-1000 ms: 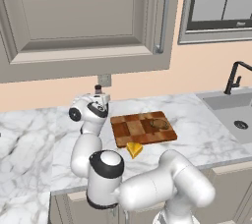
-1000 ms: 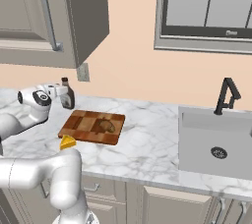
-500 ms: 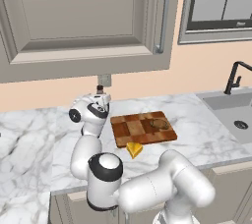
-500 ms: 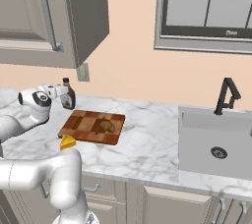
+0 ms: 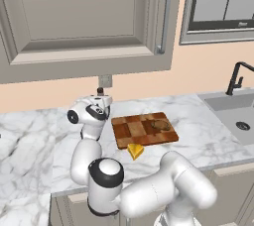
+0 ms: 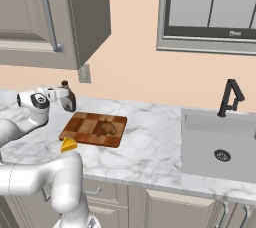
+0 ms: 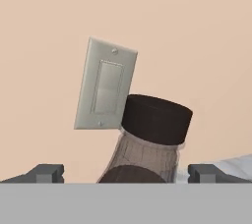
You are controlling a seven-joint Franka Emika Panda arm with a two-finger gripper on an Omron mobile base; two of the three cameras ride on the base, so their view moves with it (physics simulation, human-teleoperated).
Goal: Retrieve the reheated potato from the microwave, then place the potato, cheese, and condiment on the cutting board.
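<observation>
Condiment (image 7: pixel 152 139) between spread fingers
The gripper (image 7: pixel 126 173) is wide open; the bottle's long axis leans, cap toward 1 o'clock in hand view. The arm has moved since before.

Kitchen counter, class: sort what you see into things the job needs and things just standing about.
Belong to the job:
- cutting board
- potato, on the board
- cheese, on the counter by the board's front edge
- condiment, between the open fingers

Just about:
- sink
- tap
- wall switch
</observation>
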